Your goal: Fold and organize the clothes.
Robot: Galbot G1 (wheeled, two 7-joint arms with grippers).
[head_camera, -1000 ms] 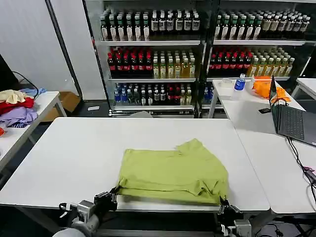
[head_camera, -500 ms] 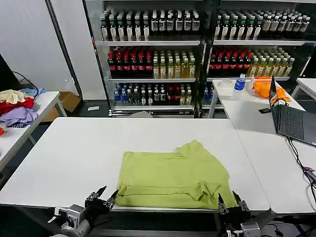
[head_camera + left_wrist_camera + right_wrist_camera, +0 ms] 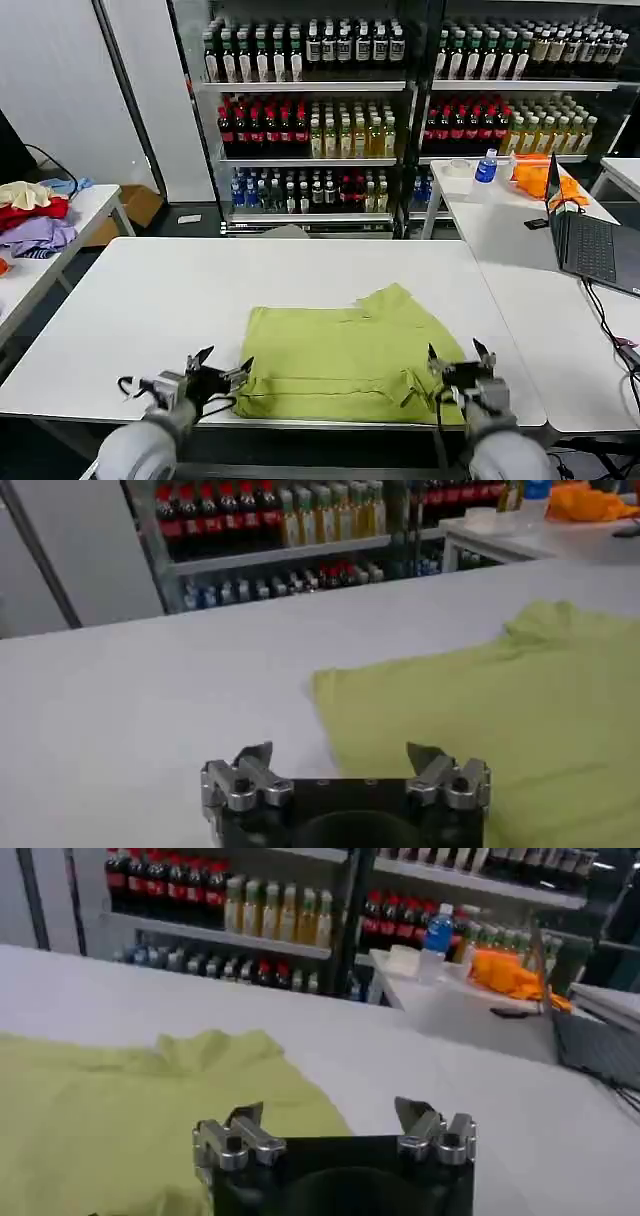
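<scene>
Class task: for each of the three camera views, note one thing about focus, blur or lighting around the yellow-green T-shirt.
Head view: even overhead light, T-shirt crisp, faint shadow under its front hem. Left wrist view: open left claw sharp, shelf bottles soft. Right wrist view: open right claw sharp, orange cloth blurred.

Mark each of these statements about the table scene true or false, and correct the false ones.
1. The lime yellow-green cotton T-shirt lies folded on the white table. True.
2. The left tool is shut on the shirt's corner. False: it is open, beside the shirt's near left corner, holding nothing.
3. The right tool is open, over the shirt's near right corner. True.
4. A black laptop sits on the same table as the shirt. False: it is on the neighbouring table to the right.
5. The blue-capped plastic bottle stands on the shirt. False: it stands on the far right table.
</scene>
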